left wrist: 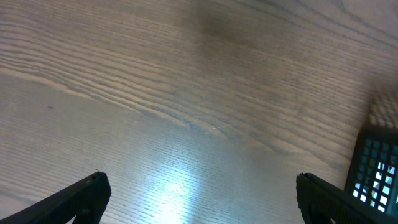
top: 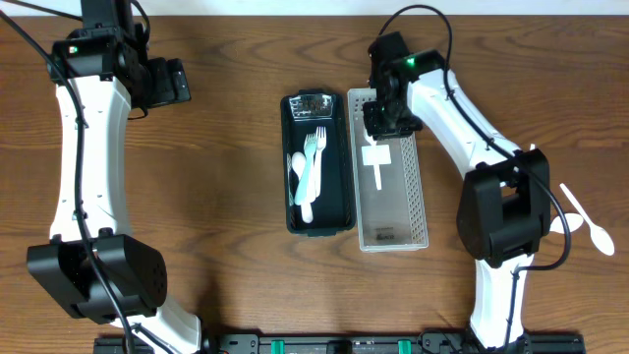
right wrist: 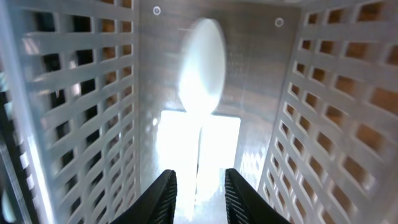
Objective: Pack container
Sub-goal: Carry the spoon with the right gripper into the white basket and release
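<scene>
We find the white spoon (right wrist: 202,65) down inside the white perforated basket (right wrist: 93,112). Its bowl points away from the right pincer (right wrist: 200,173) and its handle runs back into the narrow gap between the fingers (right wrist: 163,196). The pincer is open and is not clamped on the handle, merely straddling it. The spoon's long axis follows the basket's length, midway between the side walls. We judge that the coming move takes the right pincer away to another spoon, now that this spoon is laid down and let go.

The left pincer (left wrist: 202,180) hangs with its fingers wide apart over the bare wooden surface (left wrist: 186,93), well away from the work. Beside the basket, the dark green tray (top: 334,187) holds a light blue fork (top: 316,147) and a tray spoon (top: 300,175). A loose spoon (top: 590,224) lies on the surface at the far right, nearer the right arm, which we think should fetch it.
</scene>
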Available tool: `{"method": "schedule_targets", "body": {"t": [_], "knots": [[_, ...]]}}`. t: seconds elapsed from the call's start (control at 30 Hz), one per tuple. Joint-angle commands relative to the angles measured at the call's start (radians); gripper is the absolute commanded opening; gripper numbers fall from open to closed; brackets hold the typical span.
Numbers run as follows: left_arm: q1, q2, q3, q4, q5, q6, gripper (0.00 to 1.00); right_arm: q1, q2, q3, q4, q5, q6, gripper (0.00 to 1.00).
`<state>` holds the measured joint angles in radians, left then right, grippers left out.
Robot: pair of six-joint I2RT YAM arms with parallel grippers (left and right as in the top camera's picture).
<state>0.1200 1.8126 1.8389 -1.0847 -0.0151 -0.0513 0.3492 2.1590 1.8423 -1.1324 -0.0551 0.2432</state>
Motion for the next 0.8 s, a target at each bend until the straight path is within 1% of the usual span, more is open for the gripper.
{"method": "schedule_targets", "body": {"t": [0.0,0.07,0.1,0.17,0.23,0.4,0.5,0.6,0.63,0.77], "knots": [[0.003,0.013,-0.003,-0.003,-0.012,0.006,0.98,-0.050,-0.079,0.111,-0.047,0.049,-0.016,0.30],[0.003,0.013,-0.003,-0.003,-0.012,0.006,0.98,-0.102,-0.129,0.169,-0.090,0.094,-0.015,0.31],[0.003,0.013,-0.003,-0.003,-0.013,0.006,0.98,-0.127,-0.150,0.187,-0.104,0.110,-0.014,0.34],[0.003,0.013,-0.003,-0.003,-0.013,0.006,0.98,-0.213,-0.216,0.218,-0.142,0.140,-0.008,0.49],[0.003,0.013,-0.003,-0.003,-0.013,0.006,0.98,-0.307,-0.271,0.219,-0.166,0.143,-0.004,0.56],[0.003,0.013,-0.003,-0.002,-0.013,0.006,0.98,-0.578,-0.322,0.218,-0.274,0.127,-0.001,0.60],[0.003,0.013,-0.003,-0.002,-0.012,0.006,0.98,-0.690,-0.322,0.182,-0.303,0.126,-0.006,0.61],[0.003,0.013,-0.003,-0.002,-0.013,0.006,0.98,-0.784,-0.322,0.077,-0.281,0.126,-0.013,0.62],[0.003,0.013,-0.003,-0.002,-0.013,0.006,0.98,-0.802,-0.322,0.035,-0.264,0.126,-0.016,0.64],[0.003,0.013,-0.003,-0.002,-0.013,0.006,0.98,-0.840,-0.322,-0.179,-0.134,0.103,-0.064,0.65]]}}
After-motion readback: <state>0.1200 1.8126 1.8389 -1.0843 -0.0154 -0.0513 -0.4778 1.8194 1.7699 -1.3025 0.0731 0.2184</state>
